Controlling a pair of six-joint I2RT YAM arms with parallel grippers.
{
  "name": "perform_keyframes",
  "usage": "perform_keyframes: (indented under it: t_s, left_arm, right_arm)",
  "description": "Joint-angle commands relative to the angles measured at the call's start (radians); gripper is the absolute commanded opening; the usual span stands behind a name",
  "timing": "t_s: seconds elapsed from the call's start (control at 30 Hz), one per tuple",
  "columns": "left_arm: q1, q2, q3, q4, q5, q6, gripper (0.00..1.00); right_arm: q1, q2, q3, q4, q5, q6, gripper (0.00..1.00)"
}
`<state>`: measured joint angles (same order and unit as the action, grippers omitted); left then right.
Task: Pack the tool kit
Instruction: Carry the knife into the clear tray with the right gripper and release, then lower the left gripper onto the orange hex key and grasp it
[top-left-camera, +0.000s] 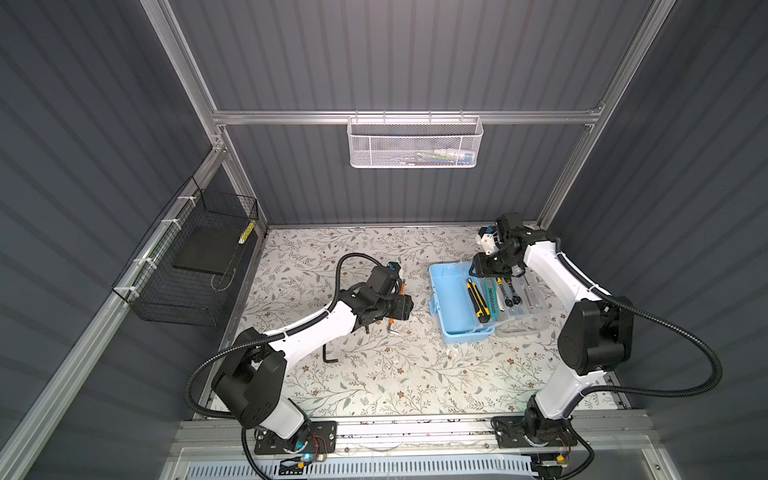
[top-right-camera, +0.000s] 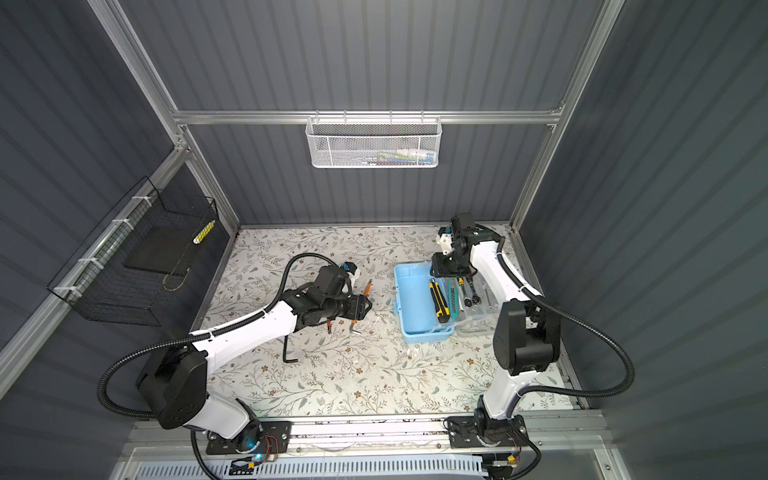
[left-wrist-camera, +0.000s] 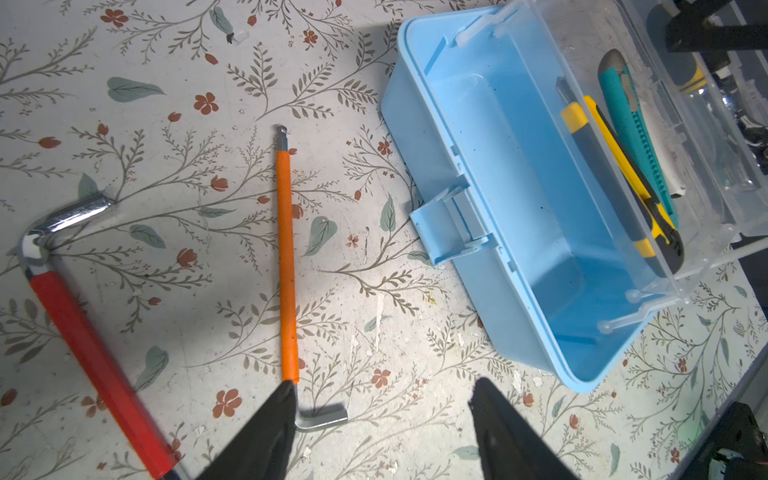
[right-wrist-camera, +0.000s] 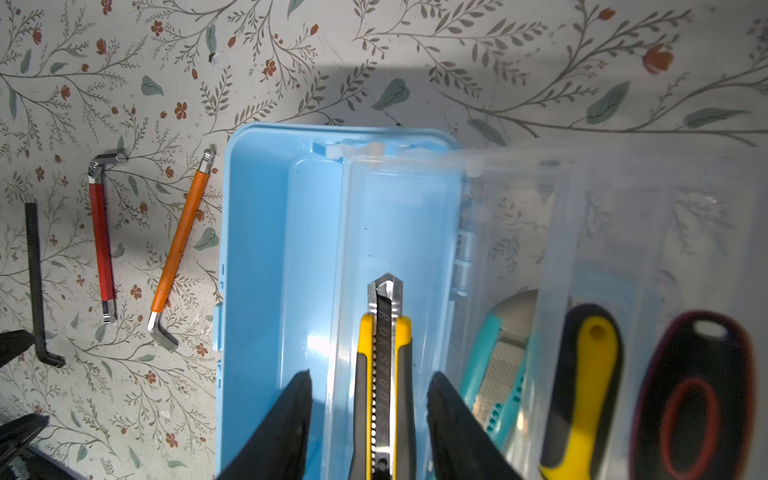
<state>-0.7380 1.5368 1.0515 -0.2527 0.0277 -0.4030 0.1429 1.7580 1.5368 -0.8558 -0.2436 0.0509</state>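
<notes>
right jaws: the right gripper (right-wrist-camera: 370, 376) hangs over the box with its jaws spread. a gap shows on each side of the yellow knife (right-wrist-camera: 384, 353), and it pinches nothing.
left jaws: the left gripper (left-wrist-camera: 382, 386) is spread wide and empty above the table. one fingertip (left-wrist-camera: 282, 399) sits over the bend of the orange hex key (left-wrist-camera: 286, 266); contact cannot be told.
loose keys: the red hex key (left-wrist-camera: 95, 353) lies near the orange one. the black hex key (top-left-camera: 328, 355) lies apart, nearer the left arm's base.
box: the light blue box (top-left-camera: 451, 299) stands open on the right half of the table, under the right gripper. its clear lid (top-left-camera: 528, 322) is folded out on the side away from the left arm.
long axis: it runs from the back wall toward the arm bases, slightly skewed. the yellow knife and the teal knife (right-wrist-camera: 486, 365) lie along it, the yellow knife's blade end toward the back wall.
surface: the table (top-left-camera: 374, 374) has a pale cover printed with twigs, leaves and small red flowers, scuffed in places.
room: dark grey ribbed walls in an aluminium frame. a white mesh basket (top-left-camera: 415, 143) hangs on the back rail and a black wire basket (top-left-camera: 195, 270) on the left wall.
hard to see: it is unclear whether the yellow knife rests in the blue tub or on the lid's edge. tools behind the clear plastic are blurred in the right wrist view. in both top views the left gripper covers most of the orange and red keys. the mesh basket's contents are only coloured smudges.
</notes>
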Motion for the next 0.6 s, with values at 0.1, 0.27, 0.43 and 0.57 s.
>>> perform_keyframes:
  t_s: [0.1, 0.27, 0.43, 0.57]
  left_arm:
    - [0.006, 0.024, -0.011, -0.022, -0.011, -0.01, 0.71]
    - [0.005, 0.026, -0.008, -0.056, -0.06, -0.024, 0.89]
    - [0.006, 0.037, -0.002, -0.082, -0.122, -0.045, 0.98]
    - [0.01, 0.097, 0.044, -0.128, -0.154, -0.052, 0.9]
  right_arm:
    - [0.003, -0.094, -0.062, 0.039, 0.053, 0.077, 0.64]
    - [0.003, -0.156, -0.128, 0.098, 0.062, 0.124, 0.82]
    - [0.003, -0.219, -0.183, 0.17, 0.077, 0.173, 0.99]
    - [0.003, -0.255, -0.217, 0.202, 0.091, 0.196, 0.99]
